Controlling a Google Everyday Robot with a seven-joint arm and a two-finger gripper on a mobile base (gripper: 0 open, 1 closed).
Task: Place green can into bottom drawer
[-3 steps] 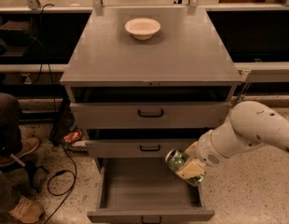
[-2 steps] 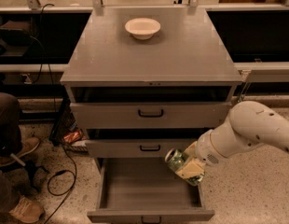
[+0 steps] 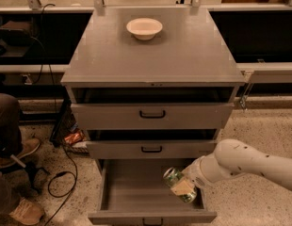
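Note:
The green can (image 3: 174, 179) with a silver top is held tilted in my gripper (image 3: 182, 187), which is shut on it. It hangs over the right side of the open bottom drawer (image 3: 136, 194), just above its plain grey inside. My white arm (image 3: 240, 164) reaches in from the right. One of the gripper's fingers shows plainly in front of the can.
The grey cabinet top (image 3: 183, 55) carries a cream bowl (image 3: 144, 28) near the back. The two upper drawers (image 3: 152, 114) stand slightly out. A person's leg and shoes (image 3: 16, 149) and black cables (image 3: 61, 178) lie on the floor at the left.

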